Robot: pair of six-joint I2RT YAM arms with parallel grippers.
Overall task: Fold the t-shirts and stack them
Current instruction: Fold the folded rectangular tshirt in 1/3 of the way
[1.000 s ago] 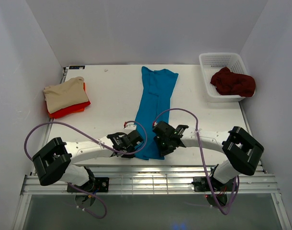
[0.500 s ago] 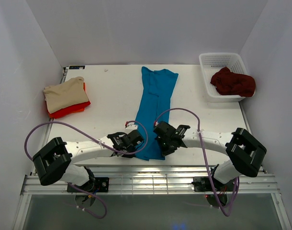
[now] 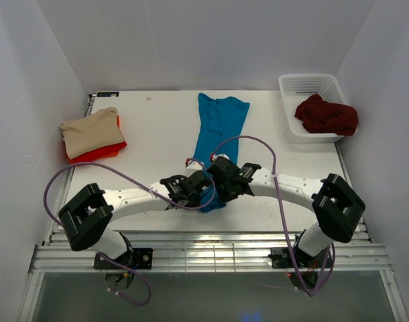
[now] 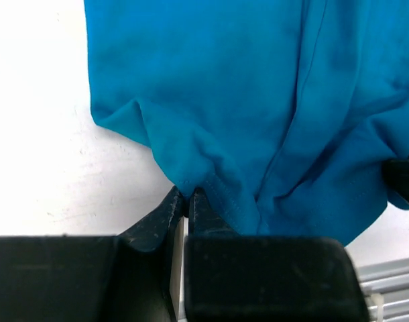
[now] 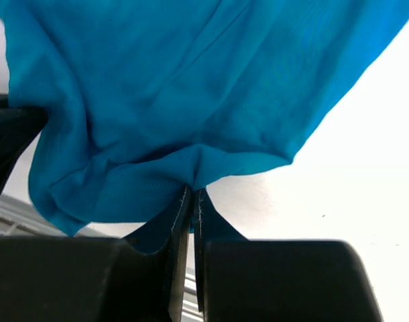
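The teal blue t-shirt (image 3: pixel 218 124) lies folded into a long strip down the middle of the table. My left gripper (image 3: pixel 199 182) is shut on the left corner of its near hem (image 4: pixel 191 181). My right gripper (image 3: pixel 219 176) is shut on the right corner of the hem (image 5: pixel 198 164). Both hold the hem lifted off the table, with cloth hanging bunched between them. The beige t-shirt (image 3: pixel 92 131) lies folded on the bright red t-shirt (image 3: pixel 97 153) at the left edge. The dark maroon t-shirt (image 3: pixel 326 115) lies crumpled in the basket.
A white lattice basket (image 3: pixel 305 87) stands at the back right corner. The two arms reach in from the near edge and meet at the middle. A metal rail (image 3: pixel 211 251) runs along the table's front edge.
Both grippers have risen and moved away from the near edge, carrying the teal shirt's hem with them. The flat part of the shirt is now shorter.
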